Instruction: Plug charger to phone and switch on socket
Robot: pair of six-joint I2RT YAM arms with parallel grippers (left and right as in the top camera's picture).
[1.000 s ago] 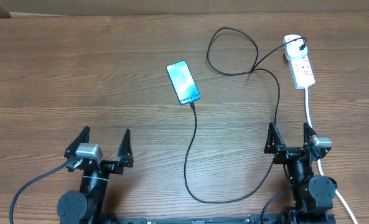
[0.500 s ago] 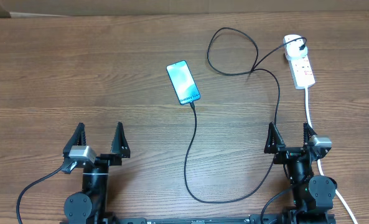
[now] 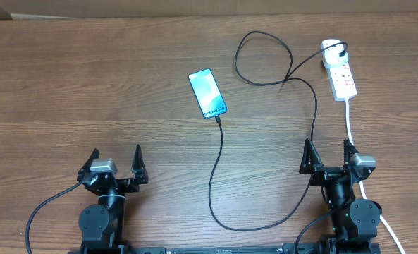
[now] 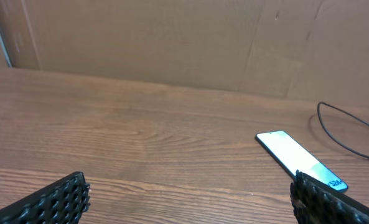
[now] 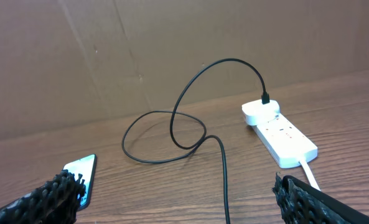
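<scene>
The charger [image 3: 223,141] lies between phone [image 3: 208,94] and socket [image 3: 342,79].

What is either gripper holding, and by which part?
Nothing. The left gripper and right gripper are both open and empty. The charger cable passes under the right one's open jaws, unclamped.

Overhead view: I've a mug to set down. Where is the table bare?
Bare: the whole stretch left of the phone, beyond the left claw. Crowded: right of it, where the charger loops toward the socket.
</scene>
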